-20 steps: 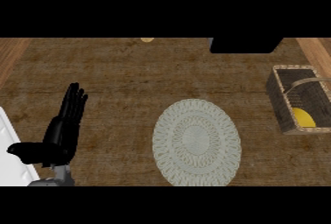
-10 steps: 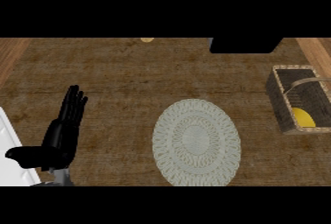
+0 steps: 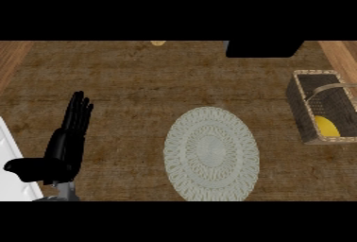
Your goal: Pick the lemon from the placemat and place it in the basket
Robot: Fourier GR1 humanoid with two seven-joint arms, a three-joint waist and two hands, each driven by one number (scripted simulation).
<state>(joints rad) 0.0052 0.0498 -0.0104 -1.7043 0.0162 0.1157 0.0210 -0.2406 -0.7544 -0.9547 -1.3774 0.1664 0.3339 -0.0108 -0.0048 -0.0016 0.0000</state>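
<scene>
Your lemon [image 3: 326,126] sits in the basket [image 3: 301,99] at far right, as before, placemat [image 3: 211,152] bare; your left hand [image 3: 61,150], fingers straight, has barely drifted, so the placing looks finished

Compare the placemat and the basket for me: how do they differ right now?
The placemat is a pale, flat oval lying mid-counter with nothing on it; the basket is dark, boxy and handled, at the right edge, with the yellow lemon inside. Both look woven.
</scene>
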